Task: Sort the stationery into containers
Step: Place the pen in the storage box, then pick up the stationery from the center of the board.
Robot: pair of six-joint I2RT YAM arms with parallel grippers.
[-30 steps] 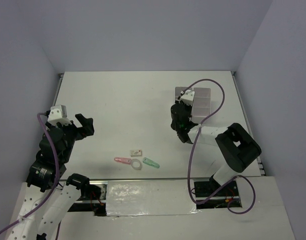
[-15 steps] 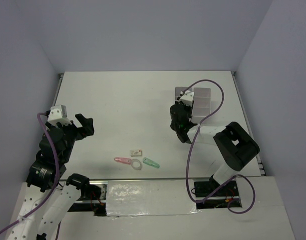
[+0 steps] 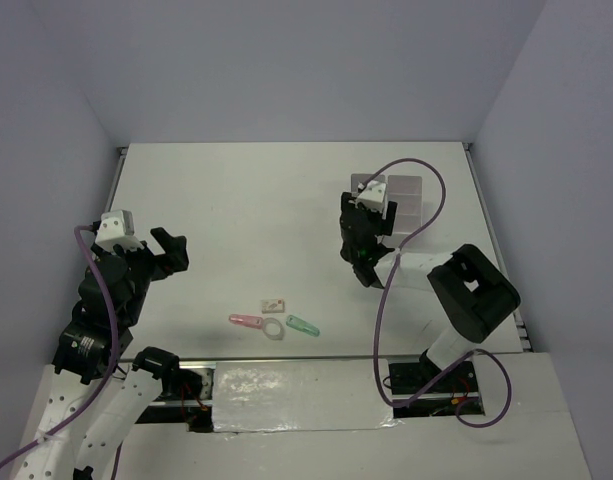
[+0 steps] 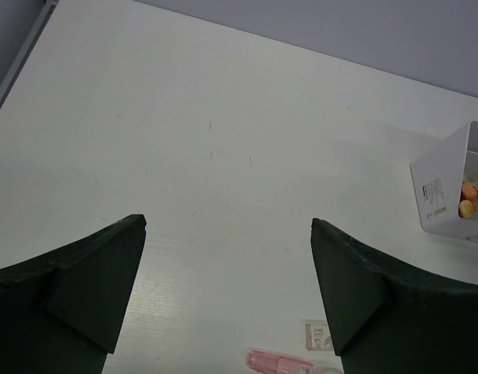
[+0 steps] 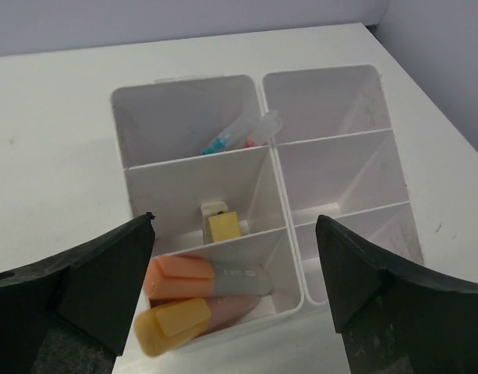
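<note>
Over on the left, the left end effector [image 3: 172,250] hangs above the desk [image 3: 246,210] with its jaws spread fully apart, holding nothing and touching nothing. Its wrist view shows mostly bare desk surface between the two dark fingers [image 4: 90,273].

Nearer the middle, toward the near edge of the desk, four loose pieces lie close together: a pink piece [image 3: 245,321], a small white eraser [image 3: 274,303] just behind it, a clear ring [image 3: 273,329] and a green piece [image 3: 303,325]. The ring lies between the pink and green pieces.

Further right, the right end effector [image 3: 364,222] is poised over the near left end of the white compartment container [image 3: 414,200], which sits at the far right of the desk. Its jaws stand wide apart with nothing gripped between them; whether they touch the container's rim I cannot tell.

Inside the container's left column, the far compartment holds thin pens [image 5: 242,134] leaning on the divider, the middle one a yellow eraser [image 5: 223,226] with a smaller white piece [image 5: 213,207] behind it, and the near one an orange highlighter [image 5: 200,276] beside a yellow-orange highlighter [image 5: 176,323].
</note>
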